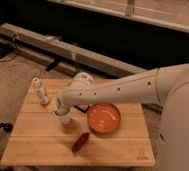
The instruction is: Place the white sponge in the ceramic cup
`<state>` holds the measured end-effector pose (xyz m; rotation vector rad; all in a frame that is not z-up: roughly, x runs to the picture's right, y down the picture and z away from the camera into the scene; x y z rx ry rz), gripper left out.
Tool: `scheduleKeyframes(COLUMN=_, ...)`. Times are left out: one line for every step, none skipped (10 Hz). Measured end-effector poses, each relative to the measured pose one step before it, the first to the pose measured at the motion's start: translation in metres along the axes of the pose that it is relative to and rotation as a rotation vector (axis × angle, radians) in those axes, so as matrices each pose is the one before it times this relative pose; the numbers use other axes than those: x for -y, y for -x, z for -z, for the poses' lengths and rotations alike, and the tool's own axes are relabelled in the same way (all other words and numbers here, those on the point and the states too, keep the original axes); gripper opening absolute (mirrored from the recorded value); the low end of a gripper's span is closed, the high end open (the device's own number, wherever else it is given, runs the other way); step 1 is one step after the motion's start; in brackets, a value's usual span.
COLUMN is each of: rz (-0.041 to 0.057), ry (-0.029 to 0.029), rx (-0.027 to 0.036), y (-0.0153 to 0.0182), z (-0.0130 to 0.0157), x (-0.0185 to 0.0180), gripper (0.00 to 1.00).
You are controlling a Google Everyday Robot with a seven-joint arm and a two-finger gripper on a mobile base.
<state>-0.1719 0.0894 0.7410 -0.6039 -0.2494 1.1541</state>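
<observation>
My gripper, small and white, is held above the wooden table (43,145) left of centre. My gripper (62,106) is open above the bare table, with no cup under it. The white arm (123,90) reaches in from the right. The white sponge does not show; it is hidden or out of view.
A tall white ribbed bottle (39,90) stands upright at the table's back left, a little left of the gripper. An orange bowl (104,117) sits right of the gripper. A dark reddish-brown oblong object (80,142) lies in front of the bowl. Carpet surrounds the table.
</observation>
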Motion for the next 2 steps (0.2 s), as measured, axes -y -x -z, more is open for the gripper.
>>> scheduleKeyframes(rz=0.00101, ry=0.00049, rx=-0.00037, y=0.00005, z=-0.00027, x=-0.00055, gripper=0.80)
scheduleKeyframes(rz=-0.00043, ry=0.00017, rx=-0.00001, y=0.00002, z=0.00005, x=-0.00005, gripper=0.80)
